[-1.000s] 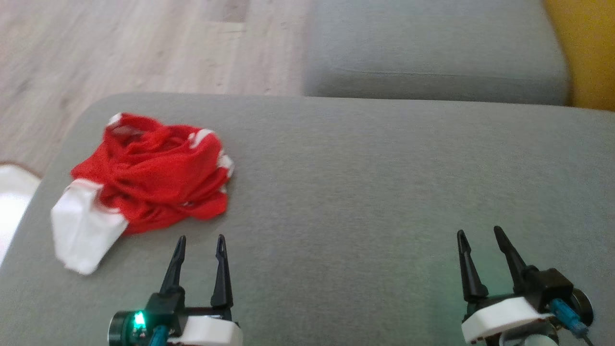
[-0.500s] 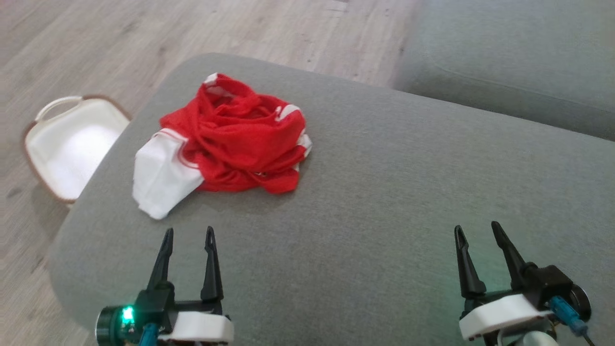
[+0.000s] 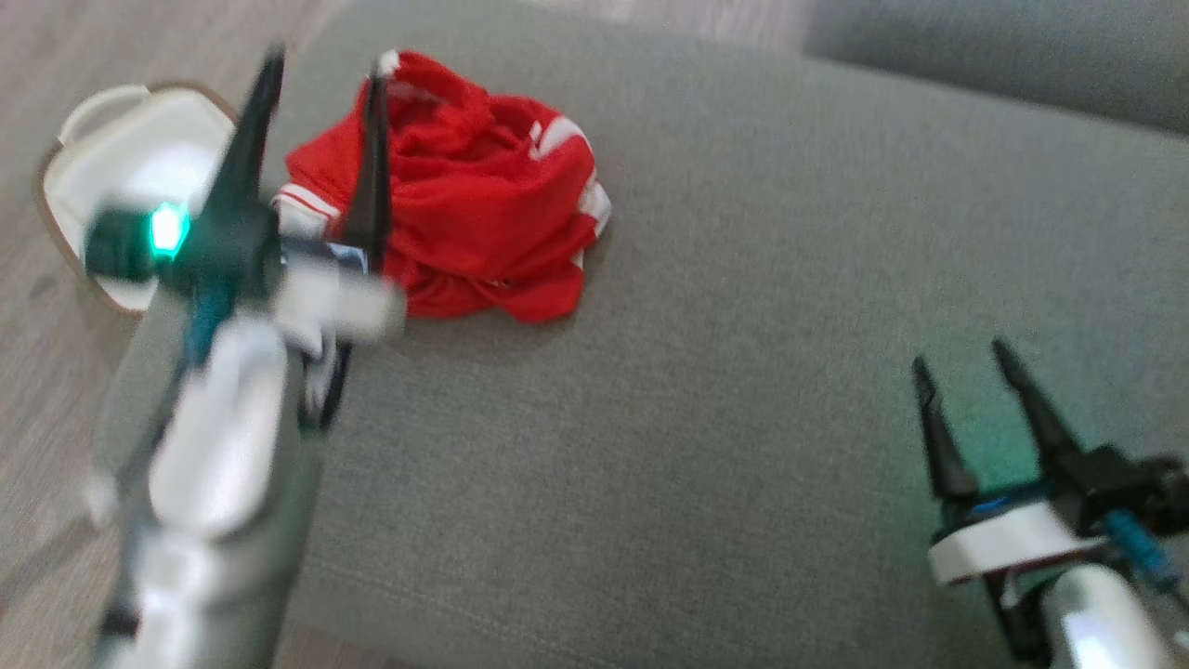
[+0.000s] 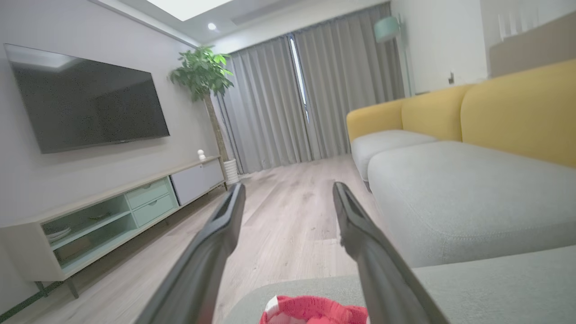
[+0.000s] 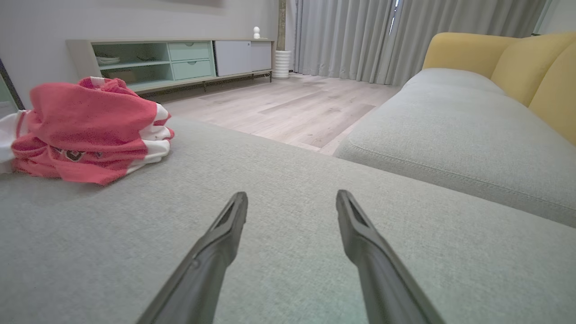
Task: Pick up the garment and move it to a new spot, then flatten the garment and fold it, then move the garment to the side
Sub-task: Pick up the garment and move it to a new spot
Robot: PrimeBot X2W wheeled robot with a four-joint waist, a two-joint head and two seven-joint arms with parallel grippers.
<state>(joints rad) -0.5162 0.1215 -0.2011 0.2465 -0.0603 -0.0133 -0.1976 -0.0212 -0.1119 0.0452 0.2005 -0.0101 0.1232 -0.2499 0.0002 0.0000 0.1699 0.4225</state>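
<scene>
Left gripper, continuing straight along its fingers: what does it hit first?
Probably nothing close. The open left gripper points out over the red garment, which lies below its fingers, toward the wooden floor beyond; depth is hard to judge.

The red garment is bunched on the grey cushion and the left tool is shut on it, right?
No: the left tool is open, holding nothing, as the left wrist view shows. The garment is bunched on the grey cushion.
</scene>
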